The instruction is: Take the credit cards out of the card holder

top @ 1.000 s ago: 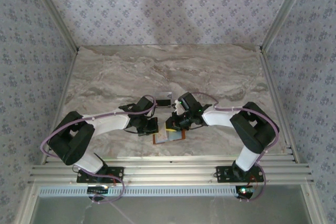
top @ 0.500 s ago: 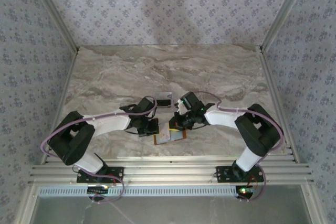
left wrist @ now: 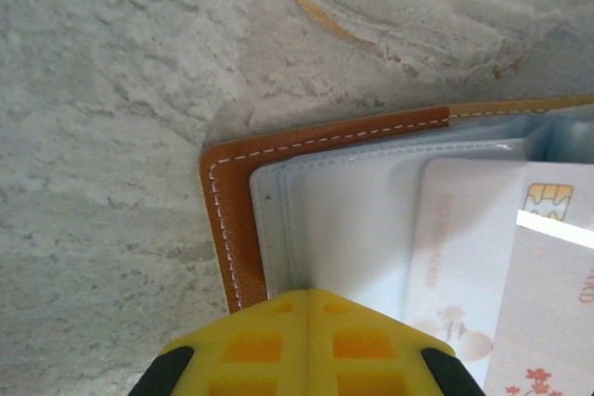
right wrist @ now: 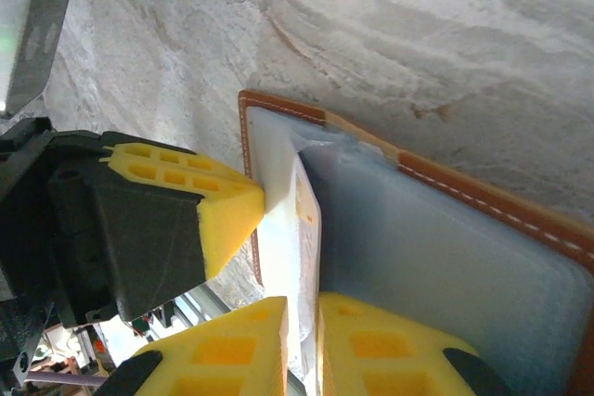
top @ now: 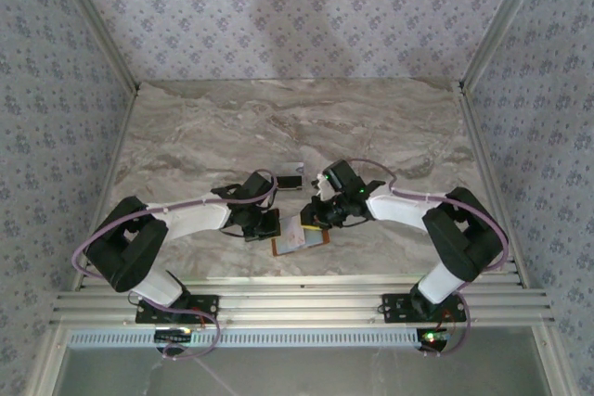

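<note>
Pinning the card holder [left wrist: 225, 229] to the marble surface [top: 278, 127], the left end effector [left wrist: 308, 345] sits at the bottom centre of the left wrist view. Its yellow tips are clenched together and bear down on the holder's stitched brown corner. The holder lies open near the lower middle of the overhead view, between the two arms, with its grey-blue inside facing up.

Approaching from the right of that view, the right end effector [right wrist: 303, 345] has its fingers nearly together. They appear to pinch the edge of a whitish-pink card [right wrist: 306, 215], which stands partly raised from the clear sleeves [right wrist: 436, 266].

In the left wrist view this card's gold chip shows at the right edge of the frame. A printed pattern shows on the same card at the lower right, and the card lies inside the holder's outline.

A small dark rectangle [top: 290, 180] lies on the surface just above the end effectors in the overhead view. It is probably the dark front of a thick grey box-like device, though it is too small to confirm.

Judged from this, the task is partway done. One card is being drawn free.
</note>
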